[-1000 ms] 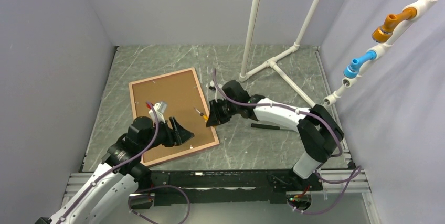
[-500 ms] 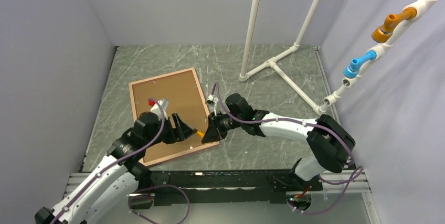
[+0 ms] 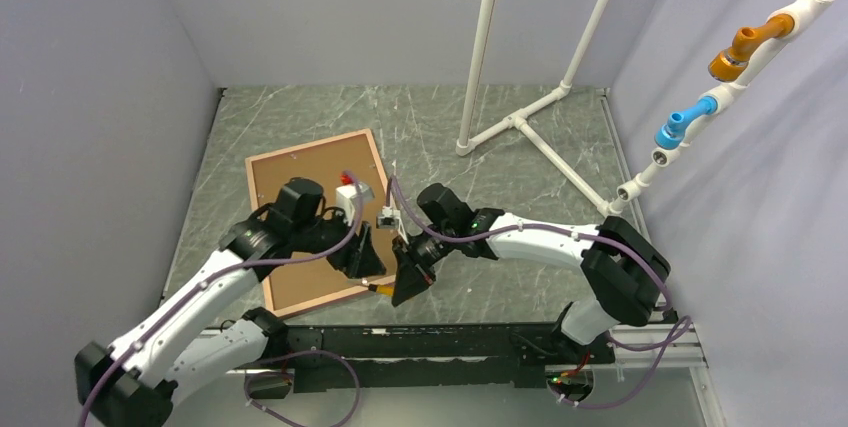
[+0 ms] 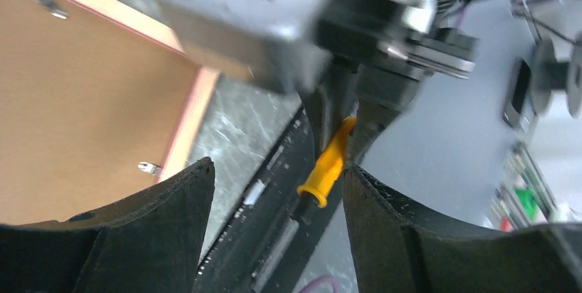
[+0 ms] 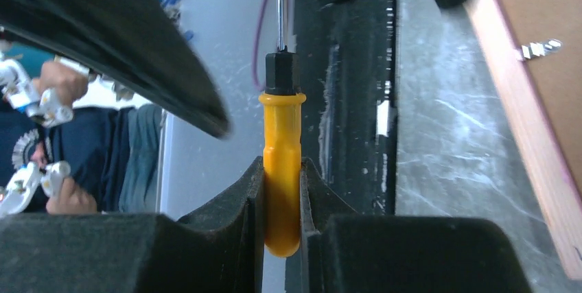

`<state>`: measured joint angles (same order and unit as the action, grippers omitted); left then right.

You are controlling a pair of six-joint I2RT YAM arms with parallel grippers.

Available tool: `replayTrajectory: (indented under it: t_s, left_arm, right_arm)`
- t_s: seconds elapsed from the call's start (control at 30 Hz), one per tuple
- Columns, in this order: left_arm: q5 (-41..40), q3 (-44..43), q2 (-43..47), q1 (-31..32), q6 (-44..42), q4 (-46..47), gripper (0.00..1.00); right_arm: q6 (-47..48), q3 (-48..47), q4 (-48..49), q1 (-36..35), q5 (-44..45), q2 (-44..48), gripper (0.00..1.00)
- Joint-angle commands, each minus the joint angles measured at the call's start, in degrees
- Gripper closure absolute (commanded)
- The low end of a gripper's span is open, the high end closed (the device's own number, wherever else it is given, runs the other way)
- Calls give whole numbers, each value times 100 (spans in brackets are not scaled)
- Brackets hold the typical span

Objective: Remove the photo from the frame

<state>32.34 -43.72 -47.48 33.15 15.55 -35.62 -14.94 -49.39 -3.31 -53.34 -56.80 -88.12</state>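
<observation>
pink frame (image 3: 310, 144), brown backing board (image 3: 292, 169), yellow-handled screwdriver (image 5: 281, 169), grey-green white-veined table (image 3: 420, 117)

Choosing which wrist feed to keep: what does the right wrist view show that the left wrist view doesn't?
Right wrist only: a person's hands in the background, far left. Both: the open left claw, the right claw shut on the yellow screwdriver, and the pink frame edging its brown backing board.
</observation>
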Motion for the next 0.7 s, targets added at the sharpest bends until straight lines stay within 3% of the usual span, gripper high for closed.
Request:
replayTrajectory:
  t_s: [0.0,0.13,0.27,0.5,0.67]
  left_arm:
    - [1536,-65,-675,132,-686,201,28]
    - [2203,134,-976,434,-665,602,32]
    - [2532,304,-845,571,-554,871,41]
    - [2765,406,-961,796,-561,1000,39]
    - [2255,373,-724,810,-587,929,55]
  right_arm:
    - [975,-446,-641,-35,-1003,-33,100]
    - [1288,-568,-1057,-33,-980,12,100]
    - [1597,-650,-1362,-30,-1125,-51,100]
    - [1429,-664,-1109,27,-916,35,100]
    - [906,-303,-497,146,-504,496,100]
